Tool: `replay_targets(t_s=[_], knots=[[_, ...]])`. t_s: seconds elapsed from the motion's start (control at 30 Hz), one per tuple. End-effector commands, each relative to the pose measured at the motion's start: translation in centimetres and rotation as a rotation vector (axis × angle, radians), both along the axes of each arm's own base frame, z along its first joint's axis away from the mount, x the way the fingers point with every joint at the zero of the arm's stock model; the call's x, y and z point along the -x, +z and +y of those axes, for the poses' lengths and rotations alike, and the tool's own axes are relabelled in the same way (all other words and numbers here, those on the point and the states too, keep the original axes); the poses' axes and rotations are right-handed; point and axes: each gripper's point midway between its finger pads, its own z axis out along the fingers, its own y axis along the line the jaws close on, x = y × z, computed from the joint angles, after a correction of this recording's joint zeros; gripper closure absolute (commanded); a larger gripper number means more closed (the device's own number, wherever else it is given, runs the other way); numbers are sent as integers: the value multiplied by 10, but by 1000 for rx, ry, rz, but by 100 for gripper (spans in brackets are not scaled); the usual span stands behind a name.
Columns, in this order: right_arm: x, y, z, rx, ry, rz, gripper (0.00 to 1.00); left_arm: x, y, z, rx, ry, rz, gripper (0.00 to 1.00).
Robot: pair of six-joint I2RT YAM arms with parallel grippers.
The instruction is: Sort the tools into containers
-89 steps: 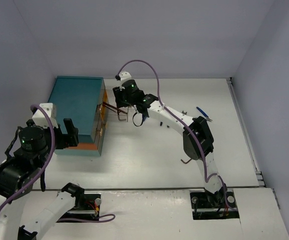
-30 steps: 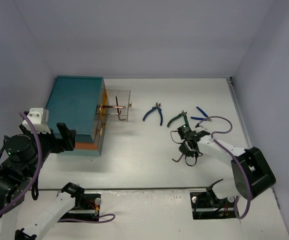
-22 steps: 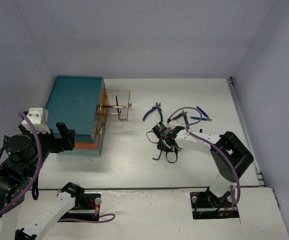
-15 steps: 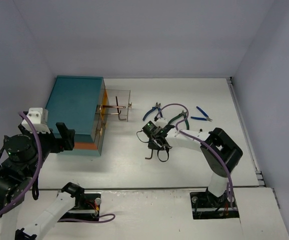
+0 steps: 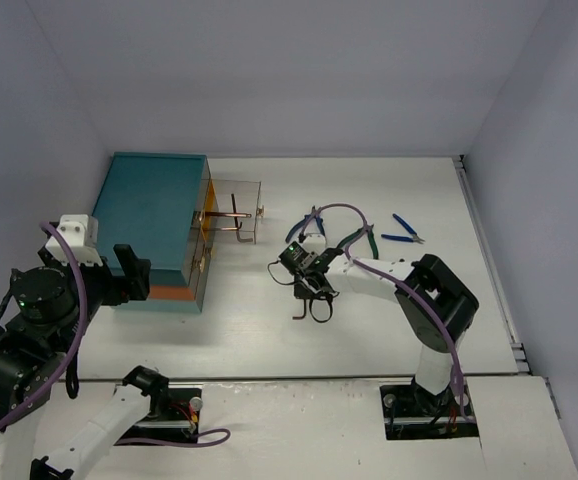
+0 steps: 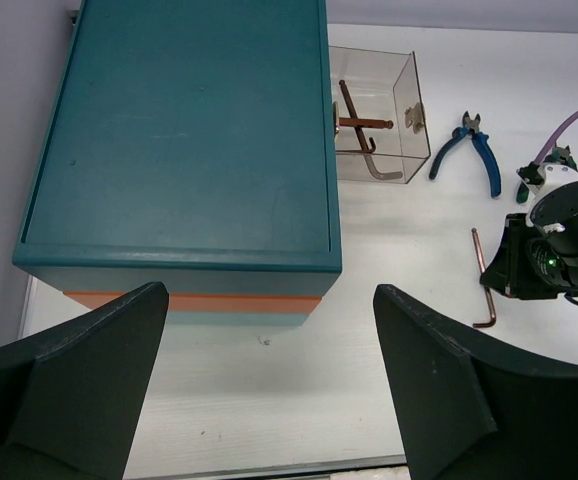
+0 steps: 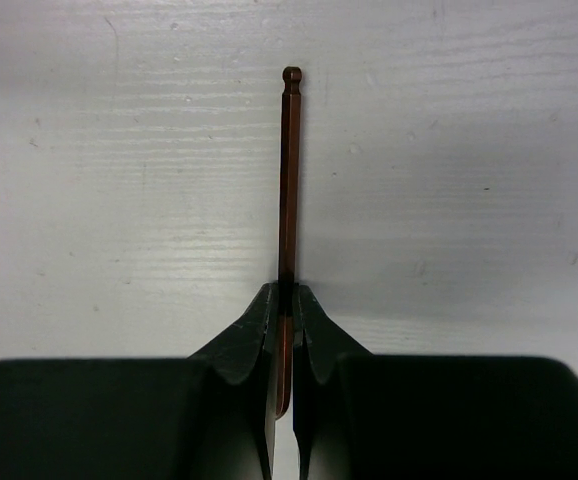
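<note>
The right gripper [image 7: 285,300] is clenched on a copper-brown L-shaped hex key [image 7: 289,170]. Both jaws press the shaft from either side; the ball-tipped end projects straight out ahead of the fingertips. From overhead, this key [image 5: 298,305] is over the middle of the white table [image 5: 249,330], well apart from the storage unit. Whether it touches the surface cannot be told.

The left gripper [image 6: 267,330] is released, its dark fingers [image 6: 79,370] spread wide and grasping nothing. It hangs above the near edge of the teal box-shaped chest [image 6: 179,130], which carries an orange band [image 6: 194,300] near its base.

One clear plastic drawer [image 6: 409,140] with a small brass knob [image 6: 414,117] stands pulled out on the chest's right side. Brown hex keys [image 6: 357,125] lie inside it.

Blue-handled pliers [image 6: 467,150] lie on the table near the drawer. Green-handled pliers [image 5: 368,240] and smaller blue-handled pliers [image 5: 402,230] lie farther right.
</note>
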Motion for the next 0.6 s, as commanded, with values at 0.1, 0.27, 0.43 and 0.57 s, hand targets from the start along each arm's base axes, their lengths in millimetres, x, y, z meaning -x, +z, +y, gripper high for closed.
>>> replay_targets(t_s=[0.1,0.27,0.43,0.57], knots=[[-36,95,4,58,170,-208,100,-18,0,-5,-11,15,19,19],[-76,189,35,25,300,-426,100,-22,-6,-5,-19,22,39,19],[-118,259,75,56,482,-604,100,-27,-9,-7,-14,37,57,19],[-145,266,110,79,622,-658,100,-32,-14,-7,-21,46,80,19]])
